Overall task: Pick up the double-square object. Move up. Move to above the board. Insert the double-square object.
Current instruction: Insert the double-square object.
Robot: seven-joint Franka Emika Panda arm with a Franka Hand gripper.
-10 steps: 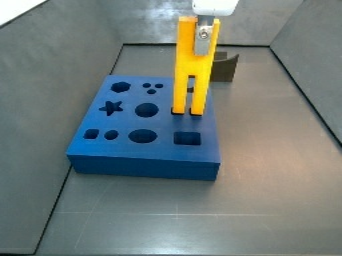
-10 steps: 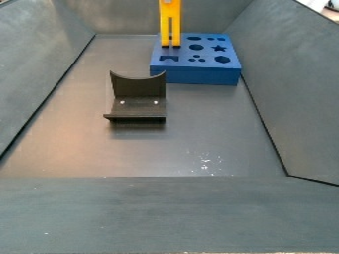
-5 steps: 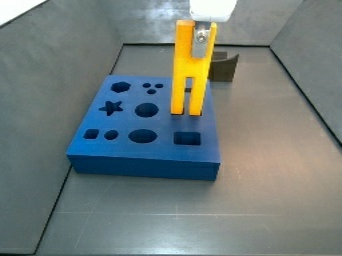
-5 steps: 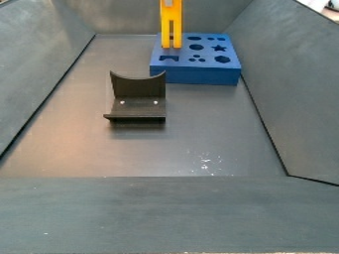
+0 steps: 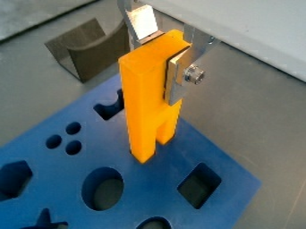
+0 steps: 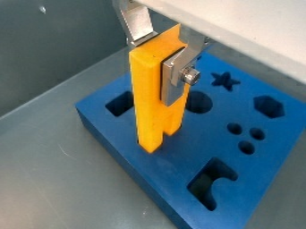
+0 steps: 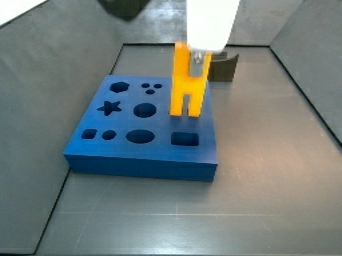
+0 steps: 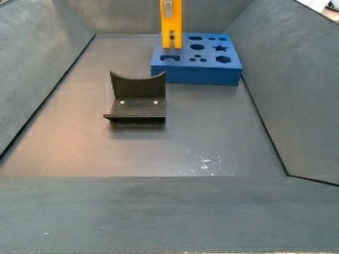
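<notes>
Both wrist views give me the hand [image 5: 164,55] clamped on the upper part of the double-square object [image 5: 153,97], one silver finger [image 5: 182,72] flat against its side and the other finger [image 6: 141,21] showing behind its top. I read the hand as closed on the bar, which hangs upright, its lower end directly over the board [image 6: 129,132] near an edge; I cannot tell from these views whether the tip has entered a hole or only sits above the surface. In a side view the yellow-orange bar [image 7: 190,78] shows its two prongs pointing down at the blue slab [image 7: 140,140], near the square hole, with the arm's white body above it. Behind the board in that view stands the dark fixture [image 7: 225,67]. From the opposite side view the bar [image 8: 171,24] rises at the board's [image 8: 201,62] left end, and the fixture [image 8: 135,96] sits nearer the camera, well apart from the board, on the grey bench [image 8: 199,139].
</notes>
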